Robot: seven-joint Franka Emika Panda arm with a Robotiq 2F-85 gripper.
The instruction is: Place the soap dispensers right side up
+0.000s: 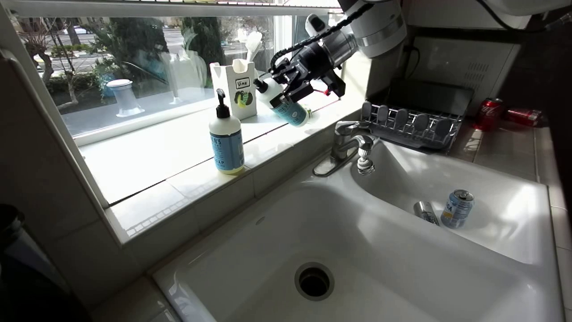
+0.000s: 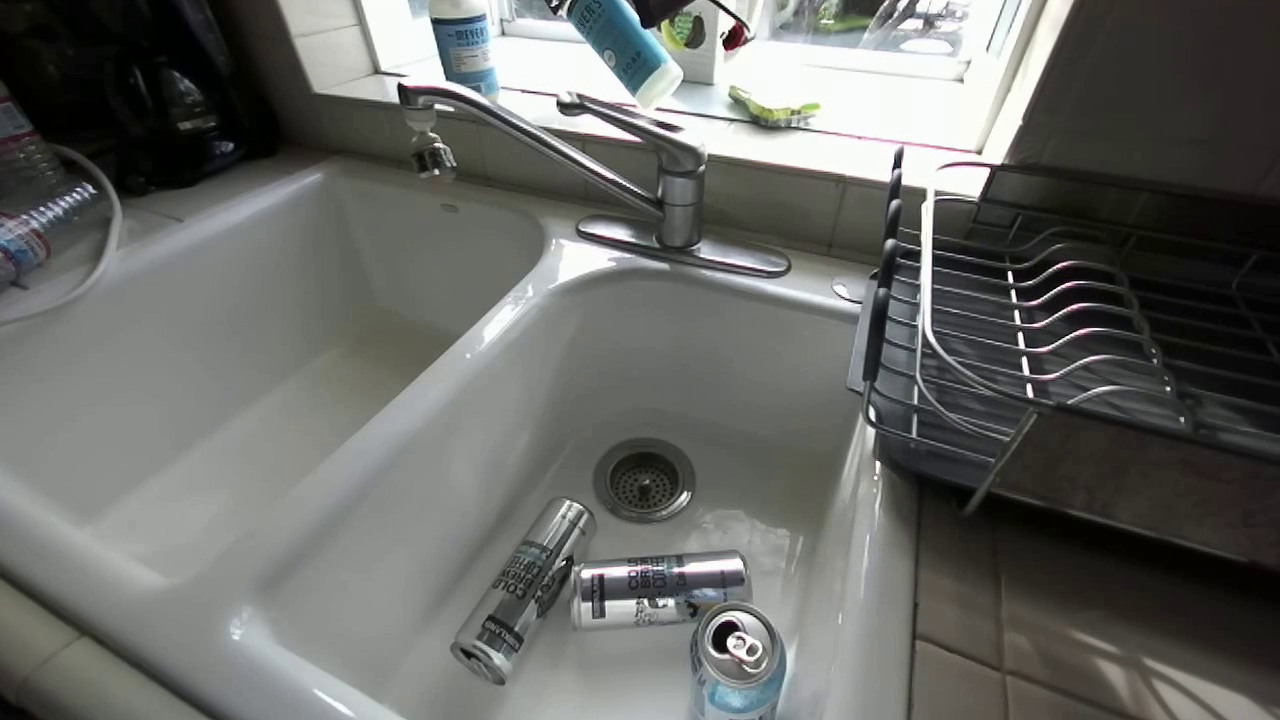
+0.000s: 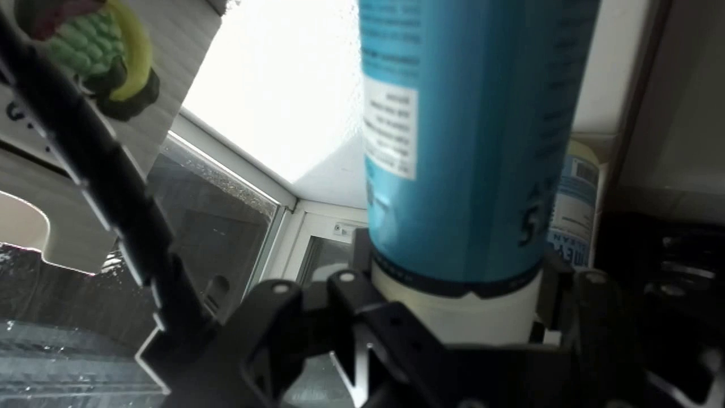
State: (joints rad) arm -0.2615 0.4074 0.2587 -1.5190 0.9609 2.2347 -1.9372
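Observation:
One soap dispenser (image 1: 227, 145), with a blue label and black pump, stands upright on the window sill near its front edge. It also shows, cut off at the top, in an exterior view (image 2: 466, 45) and behind the held one in the wrist view (image 3: 573, 209). My gripper (image 1: 275, 87) is shut around the upper body of another dispenser (image 1: 290, 112). This one is tilted, pump up to the left and base down to the right, over the sill. Its teal label fills the wrist view (image 3: 476, 141) between the fingers (image 3: 459, 272). I cannot tell whether its base touches the sill.
A white carton holder (image 1: 248, 82) stands behind the held dispenser. A green-yellow item (image 2: 775, 108) lies on the sill. The faucet (image 1: 348, 138) rises before the sill, with the dish rack (image 1: 411, 123) beside the sink. Several cans (image 2: 660, 590) lie or stand in one basin.

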